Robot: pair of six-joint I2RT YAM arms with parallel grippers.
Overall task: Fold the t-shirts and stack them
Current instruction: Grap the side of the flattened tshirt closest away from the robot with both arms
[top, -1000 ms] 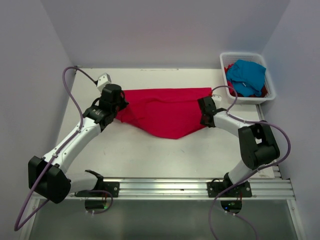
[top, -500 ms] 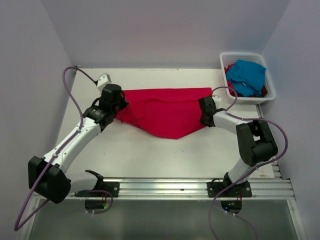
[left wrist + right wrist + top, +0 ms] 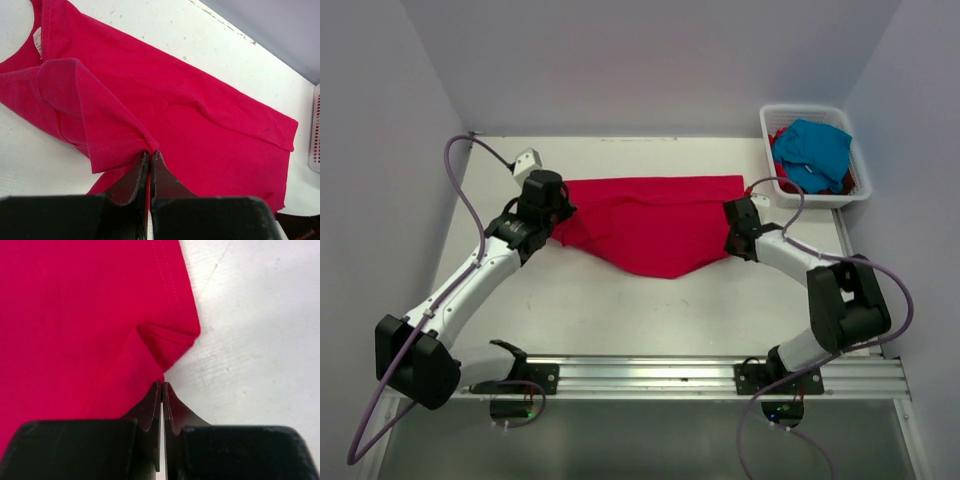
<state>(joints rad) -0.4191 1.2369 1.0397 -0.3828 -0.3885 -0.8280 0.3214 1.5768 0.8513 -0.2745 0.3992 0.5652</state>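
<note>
The turquoise t-shirt (image 3: 813,150) is covering most of a red t-shirt (image 3: 778,136) in the basket (image 3: 817,202), which is running off the left wrist view right of the crimson t-shirt (image 3: 650,225). From above, the left gripper (image 3: 149,159) and right gripper (image 3: 162,387) are hiding their fingertips at that shirt's ends.

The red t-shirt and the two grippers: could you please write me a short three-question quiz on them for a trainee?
1. True or false: the left gripper and the right gripper are both shut on the red t-shirt.
2. Where does the turquoise t-shirt lie? A: in the right gripper; B: in the white basket; C: in the left gripper.
3. Fill in: the red t-shirt's neck label shows in the ___ wrist view.
Key: 1 true; 2 B; 3 left.
</note>
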